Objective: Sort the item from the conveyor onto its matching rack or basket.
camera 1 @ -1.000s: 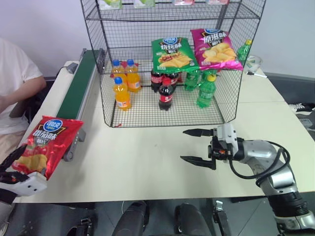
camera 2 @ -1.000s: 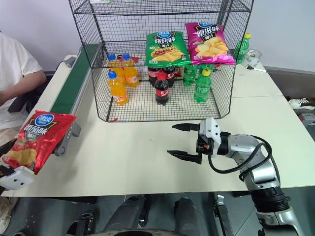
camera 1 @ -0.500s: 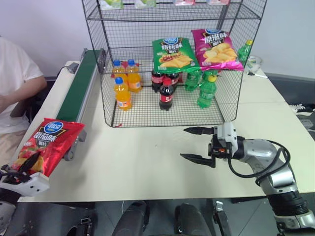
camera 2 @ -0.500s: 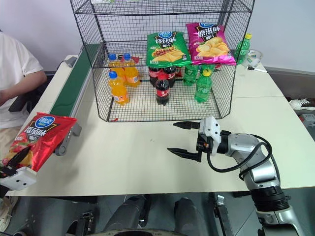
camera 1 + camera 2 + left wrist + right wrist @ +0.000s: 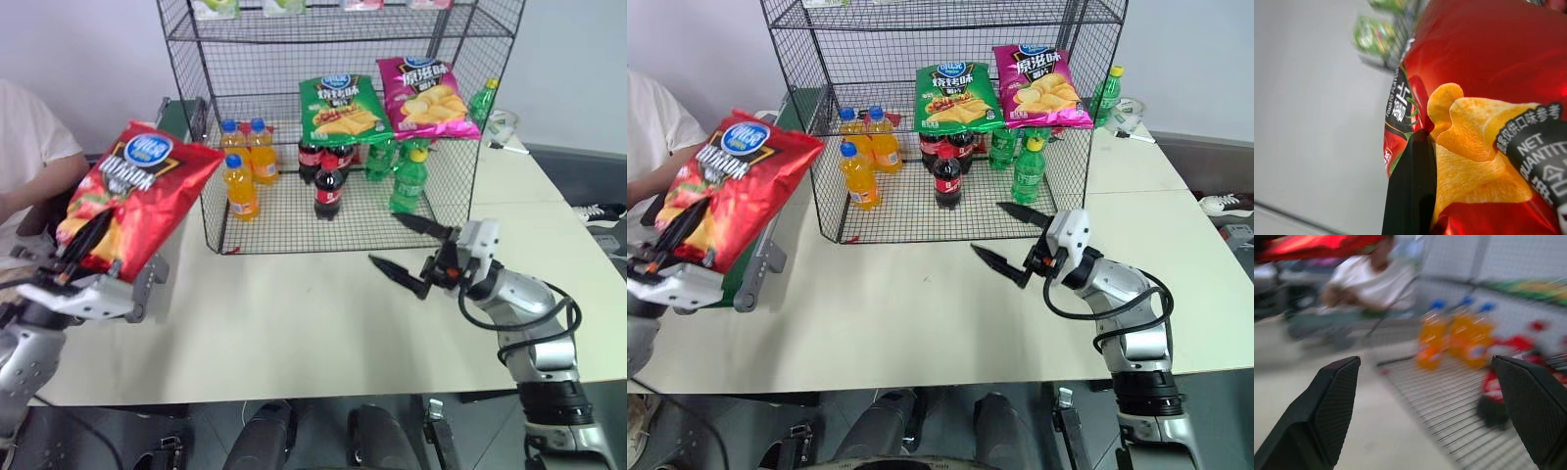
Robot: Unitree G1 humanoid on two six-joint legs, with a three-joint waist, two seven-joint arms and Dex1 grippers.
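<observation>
The red foil bag of potato chips with a blue oval logo and pictured yellow chips (image 5: 137,201) is up in the air at the robot's left, clamped at its lower end by the left gripper (image 5: 78,257), whose black fingers are closed on the foil; the left wrist view shows one finger (image 5: 1411,188) pressed flat against the printed chips. The bag hangs above the long dark-green conveyor belt in its grey frame (image 5: 181,116) and just left of the tall black wire-grid rack (image 5: 338,117). As I judge it, the step in hand is the carry to the rack's chip tier, where the green chip bag (image 5: 339,108) and the magenta chip bag (image 5: 425,96) lean — so the red bag likely belongs beside them. To do it well, keep the pinch firm, since foil is slippery and a grip low on the bag lets the top flop; bring it in through the open front, clear of the wire edge and above the bottles. The right gripper (image 5: 411,253) stands over the pale table (image 5: 294,313) before the rack, its jaws wide apart and empty, and should stay clear of the path. Counted: one red bag, one green, one magenta — three orange soda bottles (image 5: 241,185), about three cola bottles (image 5: 328,189), several green bottles (image 5: 410,181) I cannot count surely, and one person in a white shirt (image 5: 29,157) at the far left.
</observation>
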